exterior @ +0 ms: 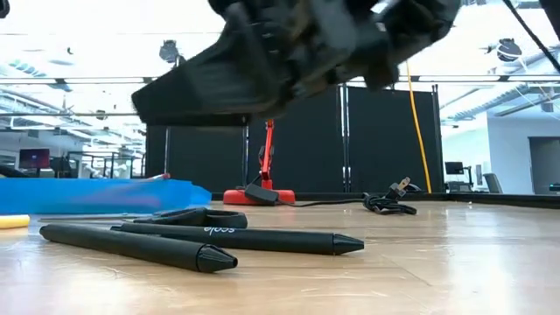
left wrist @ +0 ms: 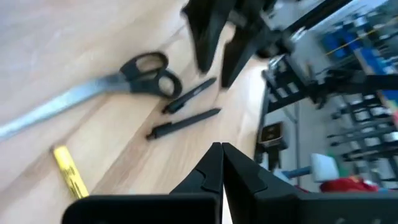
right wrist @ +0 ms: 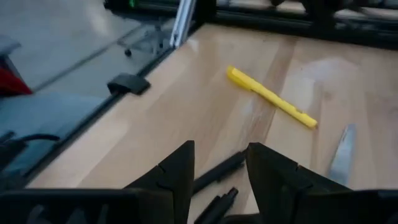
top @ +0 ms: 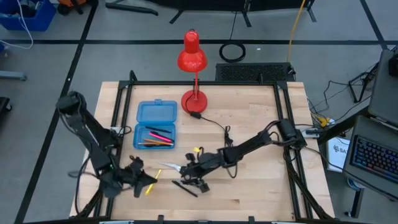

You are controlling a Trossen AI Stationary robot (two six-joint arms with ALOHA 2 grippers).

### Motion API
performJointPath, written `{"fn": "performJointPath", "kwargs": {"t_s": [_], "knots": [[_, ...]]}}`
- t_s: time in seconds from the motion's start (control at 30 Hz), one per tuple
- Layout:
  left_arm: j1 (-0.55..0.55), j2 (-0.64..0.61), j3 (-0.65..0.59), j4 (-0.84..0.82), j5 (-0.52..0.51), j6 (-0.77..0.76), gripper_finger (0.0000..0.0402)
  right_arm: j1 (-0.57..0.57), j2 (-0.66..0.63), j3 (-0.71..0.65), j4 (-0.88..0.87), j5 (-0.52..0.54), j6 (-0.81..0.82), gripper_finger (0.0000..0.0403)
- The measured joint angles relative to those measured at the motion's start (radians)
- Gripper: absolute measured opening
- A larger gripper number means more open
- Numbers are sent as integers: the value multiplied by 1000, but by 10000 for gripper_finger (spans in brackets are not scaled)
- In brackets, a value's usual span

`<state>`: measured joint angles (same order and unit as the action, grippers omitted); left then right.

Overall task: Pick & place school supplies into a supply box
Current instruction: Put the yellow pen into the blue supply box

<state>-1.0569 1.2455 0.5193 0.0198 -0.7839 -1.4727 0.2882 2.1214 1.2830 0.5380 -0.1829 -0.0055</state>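
Observation:
The blue supply box [top: 155,124] lies open at the table's left middle, with pink and orange pencils [top: 155,138] in its tray. On the wood near the front edge lie silver scissors with black handles [left wrist: 124,78], two black pens [exterior: 201,245] and a yellow marker [right wrist: 270,96]. My right gripper [right wrist: 221,165] hangs open a little above the two pens, which show between its fingers on the table. My left gripper [left wrist: 221,158] is shut on nothing, left of the marker and pointing toward the scissors and pens.
A red desk lamp [top: 193,59] stands at the far middle, and its black cord [top: 217,127] trails across the table toward the right arm. A black frame [top: 124,93] runs round the table. Bare wood lies at the near right [top: 261,186].

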Motion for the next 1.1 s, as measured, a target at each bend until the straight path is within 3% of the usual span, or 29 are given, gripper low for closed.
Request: {"fn": "performJointPath", "kwargs": {"t_s": [0.17,0.33,0.5,0.87,1.1], "knots": [[-6,149,138,-236,104,-198,5,4,-51,-112,139,7,13,132],[-8,287,260,-484,232,-388,3,9,-51,-126,155,7,28,132],[-12,377,308,-489,304,-430,16,8,-51,-125,161,5,31,132],[-13,439,318,-484,380,-468,126,8,-51,-125,174,4,28,132],[-12,443,323,-465,356,-456,140,8,-51,-125,176,4,28,132]]}}
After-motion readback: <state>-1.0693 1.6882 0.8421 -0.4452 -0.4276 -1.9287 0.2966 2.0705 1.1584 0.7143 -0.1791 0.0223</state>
